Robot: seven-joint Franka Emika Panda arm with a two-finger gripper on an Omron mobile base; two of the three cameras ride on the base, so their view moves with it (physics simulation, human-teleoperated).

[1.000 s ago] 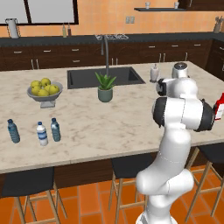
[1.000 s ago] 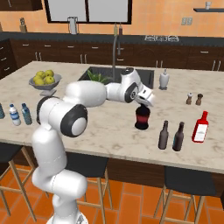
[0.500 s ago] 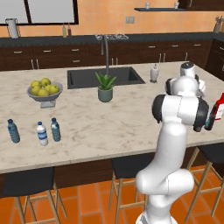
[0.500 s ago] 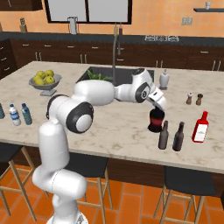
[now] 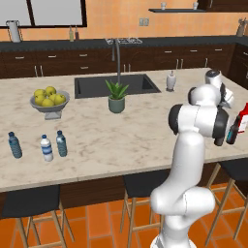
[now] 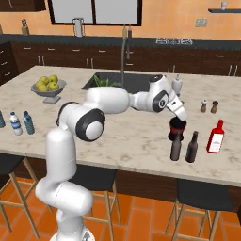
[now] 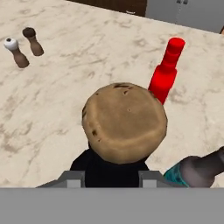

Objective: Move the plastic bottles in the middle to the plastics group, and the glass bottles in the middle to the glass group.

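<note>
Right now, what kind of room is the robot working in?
It looks like a home kitchen, a rendered one: a marble-look island counter with a built-in sink and tall faucet, dark cabinets along the back wall, and stools tucked under the island.

Bottle count on the island
Three water bottles [image 5: 42, 147], three dark bottles [image 6: 183, 141], one red bottle [image 6: 216, 137], two pepper shakers [image 6: 208, 106].
</note>
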